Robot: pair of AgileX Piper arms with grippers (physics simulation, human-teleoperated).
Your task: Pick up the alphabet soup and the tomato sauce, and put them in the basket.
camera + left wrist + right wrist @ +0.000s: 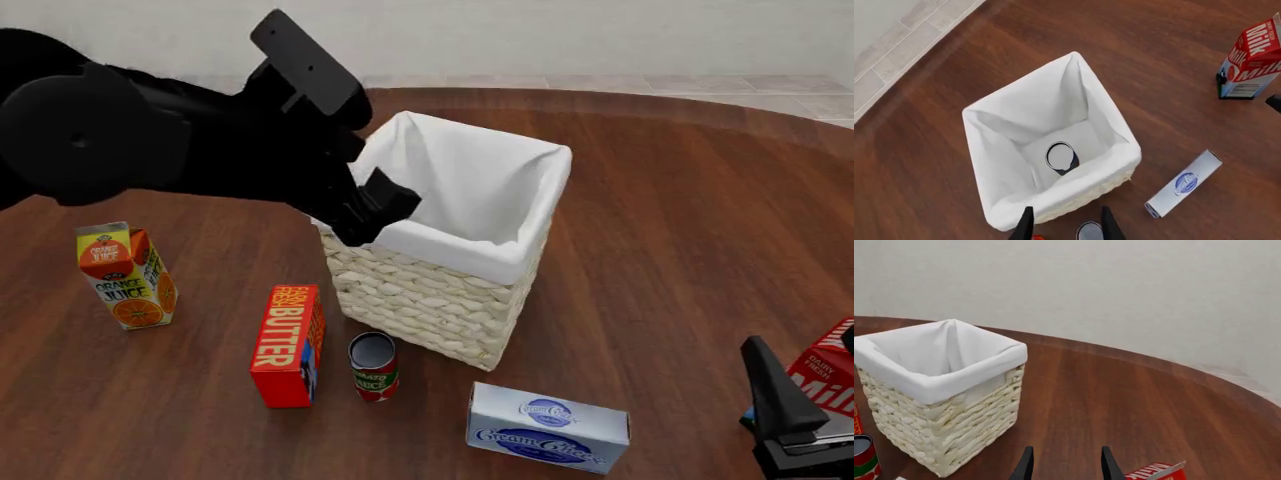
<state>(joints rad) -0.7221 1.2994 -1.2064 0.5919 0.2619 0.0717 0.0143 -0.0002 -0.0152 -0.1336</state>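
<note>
The cream wicker basket (427, 300) with white cloth lining stands mid-table. Inside it, on the cloth floor, rests the alphabet soup (1061, 157), its silver-grey top facing the left wrist camera. My left gripper (1066, 210) hangs open and empty above the basket's near-left rim (378, 215). The tomato sauce (374, 366), a can with a green and red label, stands upright on the table in front of the basket, beside the butter box. My right gripper (1063, 450) is open and empty, low at the table's front right, far from both cans.
A red butter box (287, 345) stands left of the tomato sauce. An orange juice carton (124, 277) stands further left. A cream cheese box (547, 428) lies at the front. A milk carton (834, 380) stands by the right gripper.
</note>
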